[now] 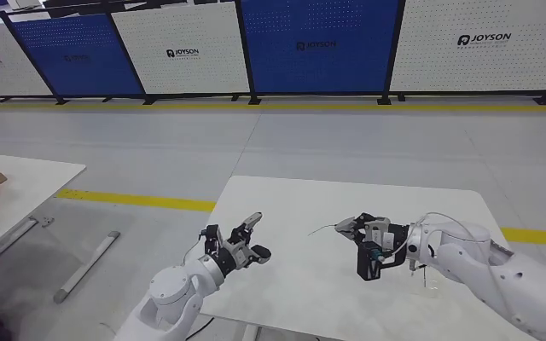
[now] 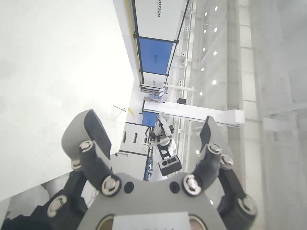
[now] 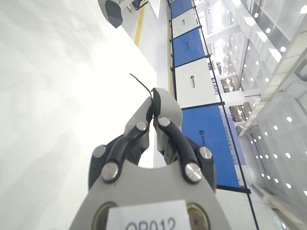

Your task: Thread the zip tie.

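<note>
Clearly the right hand (image 3: 153,96) is closed on the zip tie (image 3: 140,82): its two pads are pressed together with the thin black strap pinched between them. From the fingertips the strap runs straight on along the hand's own line, bending a little, and ends in a fine free tip. The part inside the grip is hidden, so I cannot tell where the tie's head lies.

From the top view, the right hand (image 1: 348,227) sits over the middle of the white counter (image 1: 281,192), and the tie's long axis runs roughly side to side across it. The free end points toward the left hand (image 1: 258,236).

That left hand is wide open, its fingers (image 2: 92,130) spread far apart with nothing between them. It sits over the counter's near left part, close to the edge, facing the right hand. A clear stretch of bare counter separates it from the tip of the tie; the two are well apart.

Beyond the counter a yellow line (image 1: 136,200) crosses the grey floor, and blue and white panels (image 1: 320,43) stand along the back.
</note>
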Controlling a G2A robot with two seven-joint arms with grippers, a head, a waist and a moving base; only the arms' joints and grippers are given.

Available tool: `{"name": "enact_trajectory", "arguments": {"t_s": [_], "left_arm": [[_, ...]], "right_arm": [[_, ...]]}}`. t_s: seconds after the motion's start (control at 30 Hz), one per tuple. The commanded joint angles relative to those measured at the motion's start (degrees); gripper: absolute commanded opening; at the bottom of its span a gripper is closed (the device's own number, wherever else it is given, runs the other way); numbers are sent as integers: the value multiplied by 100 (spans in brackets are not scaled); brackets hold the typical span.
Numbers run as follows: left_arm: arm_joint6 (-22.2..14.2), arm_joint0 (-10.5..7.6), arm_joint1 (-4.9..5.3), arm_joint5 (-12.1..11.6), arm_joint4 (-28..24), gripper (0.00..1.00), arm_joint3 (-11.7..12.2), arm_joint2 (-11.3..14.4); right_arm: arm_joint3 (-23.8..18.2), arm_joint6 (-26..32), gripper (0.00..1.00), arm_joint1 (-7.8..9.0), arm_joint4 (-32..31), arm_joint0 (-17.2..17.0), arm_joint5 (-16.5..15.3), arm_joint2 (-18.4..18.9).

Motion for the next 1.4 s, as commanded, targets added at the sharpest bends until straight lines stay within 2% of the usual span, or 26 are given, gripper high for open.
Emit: {"name": "enact_trajectory", "arguments": {"t_s": [0.0,0.1,0.13,0.17,0.3,0.37,0.7,0.8,0.93,1.03,1.17,1.37], "left_arm": [[111,-12,17,-2,-80,100,-9,48],[337,-37,77,-2,-180,100,99,300],[328,-49,104,-2,-393,100,163,437],[412,-134,159,-2,-631,100,255,549],[996,-514,343,-2,-1171,100,357,909],[1130,-632,417,-2,-1441,100,383,1052],[1132,-634,416,-12,-1443,100,383,1056],[1216,-625,393,-2,-1596,100,308,1102],[1726,-674,349,-2,-2014,100,96,1146],[2185,-793,315,-2,-2123,100,27,1274],[2903,-1132,265,-2,-2312,100,209,1581],[2903,-1132,265,-2,-2312,100,209,1581]], "right_arm": [[-7,222,0,-108,0,17,0,1],[23,545,0,-308,0,48,0,1],[18,655,0,-367,0,59,0,1],[12,752,0,-443,0,63,0,1],[105,856,0,-654,0,57,0,1],[169,883,0,-738,0,19,0,1],[169,883,0,-738,0,19,0,1],[140,978,0,-746,0,-30,0,1],[42,1091,0,-801,0,-62,0,1],[-20,1231,0,-844,0,-76,0,1],[-69,1420,0,-893,0,-92,0,1],[-69,1420,0,-893,0,-92,0,1]]}}
